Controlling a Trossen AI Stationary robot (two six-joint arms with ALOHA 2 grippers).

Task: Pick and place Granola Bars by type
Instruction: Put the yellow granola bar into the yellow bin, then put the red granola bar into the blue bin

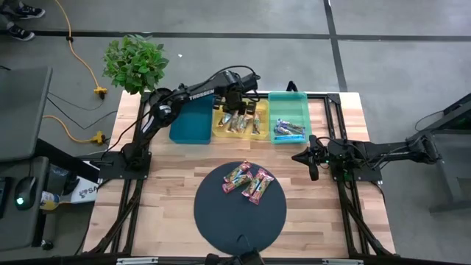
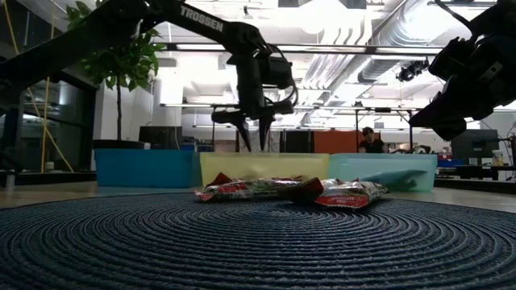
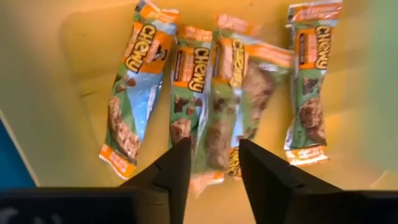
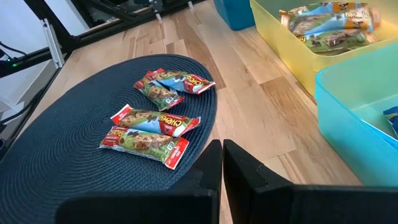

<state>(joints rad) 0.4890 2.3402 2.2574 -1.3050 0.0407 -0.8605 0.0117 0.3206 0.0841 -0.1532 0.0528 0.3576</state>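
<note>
Red-wrapped granola bars [image 1: 246,181] left on the dark mat [image 1: 213,217]: light, crinkly, slick foil, likely crushable. Grip mid-body across the narrow width. Orange ones sit in the yellow tray [image 1: 218,132]; left tool [image 3: 212,163] above, fingers apart, empty. Right tool [image 4: 221,160] shut, idle over the surface [image 1: 342,221].

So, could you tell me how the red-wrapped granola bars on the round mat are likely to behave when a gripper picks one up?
The red-wrapped granola bars look slim and small, so probably light. Their glossy, crinkled wrappers suggest a gripper could slip or pinch only film at the ends. Several overlap on the woven mat, so lifting one may drag a neighbour.
</note>
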